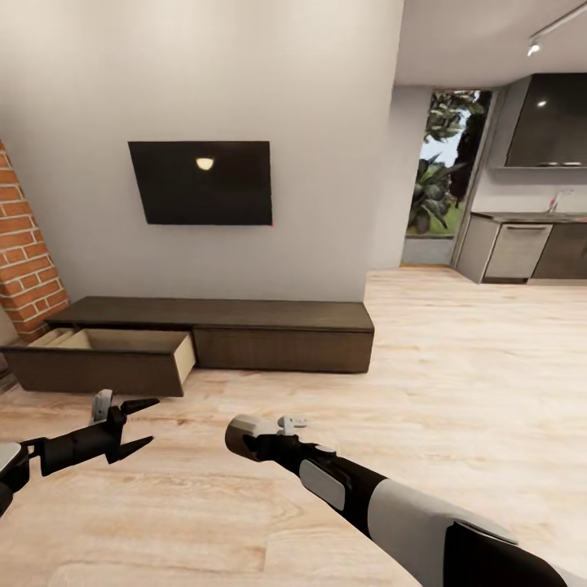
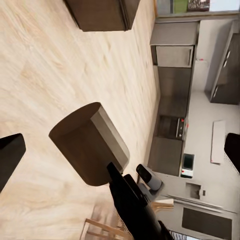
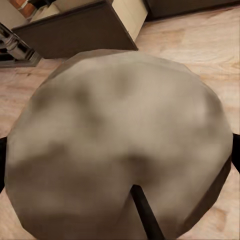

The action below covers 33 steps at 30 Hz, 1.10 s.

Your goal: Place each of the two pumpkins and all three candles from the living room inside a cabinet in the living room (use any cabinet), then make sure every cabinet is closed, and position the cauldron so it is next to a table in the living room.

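My right gripper (image 1: 262, 440) is shut on a pale beige-grey candle (image 1: 243, 435), held sideways above the wood floor. In the right wrist view the candle's flat round top (image 3: 120, 135) with its dark wick looms close between the finger edges. The left wrist view catches the same candle (image 2: 90, 145) on the end of the right arm. My left gripper (image 1: 153, 421) is open and empty, low at the left. The long dark brown cabinet (image 1: 277, 326) runs along the wall ahead. Its left drawer (image 1: 106, 359) is pulled out, showing a pale interior; the other front is closed. Pumpkins, cauldron and table are out of view.
A black TV (image 1: 204, 181) hangs above the cabinet. A brick column (image 1: 24, 261) stands at the far left. To the right, open wood floor (image 1: 473, 383) leads to a kitchen (image 1: 530, 244) with grey units and a garden window (image 1: 444, 171).
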{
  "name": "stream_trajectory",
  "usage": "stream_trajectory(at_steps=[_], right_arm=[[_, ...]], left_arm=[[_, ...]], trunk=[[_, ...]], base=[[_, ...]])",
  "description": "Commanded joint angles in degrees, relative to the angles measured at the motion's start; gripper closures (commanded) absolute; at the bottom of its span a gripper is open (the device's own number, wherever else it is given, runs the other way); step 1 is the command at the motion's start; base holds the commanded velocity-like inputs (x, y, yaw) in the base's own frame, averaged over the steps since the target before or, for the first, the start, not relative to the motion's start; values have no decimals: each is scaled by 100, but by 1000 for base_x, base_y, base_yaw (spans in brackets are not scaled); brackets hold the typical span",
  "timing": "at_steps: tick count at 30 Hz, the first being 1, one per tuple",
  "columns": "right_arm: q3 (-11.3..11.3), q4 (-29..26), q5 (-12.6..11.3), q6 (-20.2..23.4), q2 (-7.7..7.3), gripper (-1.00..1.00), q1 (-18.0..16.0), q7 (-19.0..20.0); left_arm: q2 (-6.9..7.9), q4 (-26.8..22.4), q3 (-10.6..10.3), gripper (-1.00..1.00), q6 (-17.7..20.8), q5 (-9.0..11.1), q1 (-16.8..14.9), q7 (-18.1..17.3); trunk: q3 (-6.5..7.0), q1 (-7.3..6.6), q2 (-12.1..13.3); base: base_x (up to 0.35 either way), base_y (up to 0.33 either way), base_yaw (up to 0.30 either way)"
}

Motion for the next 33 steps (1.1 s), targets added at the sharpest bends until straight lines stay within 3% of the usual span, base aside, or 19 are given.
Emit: stream_trajectory(at_steps=[1, 33], right_arm=[[24, 4, -67, -10, 2, 100, -10, 29], [24, -48, -60, -27, 3, 100, -10, 46]], left_arm=[[5, 3, -10, -100, 5, 53, -4, 31], [5, 3, -9, -100, 5, 53, -4, 31]], trunk=[[-9, 2, -3], [-18, 2, -3]], base=[[254, 260, 239], [254, 260, 18]])
